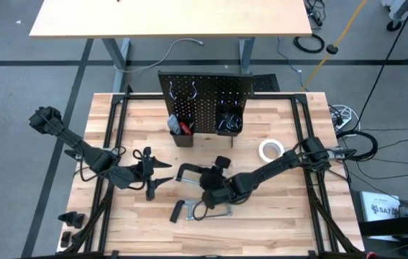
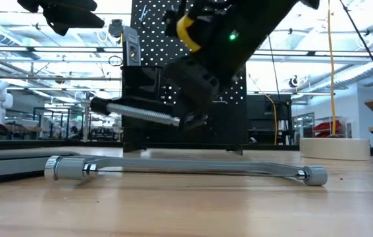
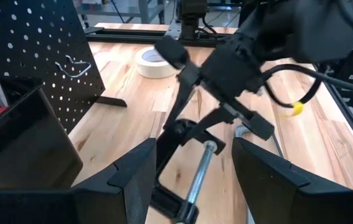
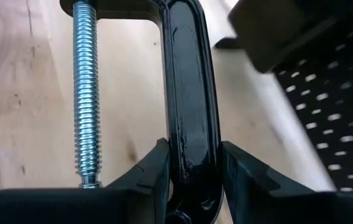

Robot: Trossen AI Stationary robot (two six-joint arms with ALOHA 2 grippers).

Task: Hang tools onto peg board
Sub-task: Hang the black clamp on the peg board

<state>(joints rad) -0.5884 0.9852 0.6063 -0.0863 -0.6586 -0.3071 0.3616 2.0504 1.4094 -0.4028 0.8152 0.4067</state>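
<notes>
My right gripper (image 1: pixel 212 188) is shut on the black C-clamp (image 1: pixel 198 173) at mid-table, in front of the peg board (image 1: pixel 205 92). The clamp hangs above the wood, and its silver screw (image 2: pixel 140 112) runs nearly level in the low view. My left gripper (image 1: pixel 153 176) stands open just left of the clamp, with nothing between its fingers. The grey hacksaw (image 1: pixel 207 211) lies flat on the table near the front. The white tape roll (image 1: pixel 270 150) lies flat on the right. The peg board stands upright at the table's far side. My right gripper pinches the straight back of the clamp's black frame (image 4: pixel 188 137) between its two fingers. The fingers come slanting down from the table's right side and lie along the back. The clamp is lifted clear of the table, with its screw (image 4: pixel 86 93) beside the fingers.
Two black bins (image 1: pixel 182 133) (image 1: pixel 229 124) with tools in them hang on the peg board's front. A bent wire hook (image 3: pixel 75 65) sits on the board. Black rails (image 1: pixel 110 144) run along the table's left and right sides. A second table (image 1: pixel 168 18) stands beyond.
</notes>
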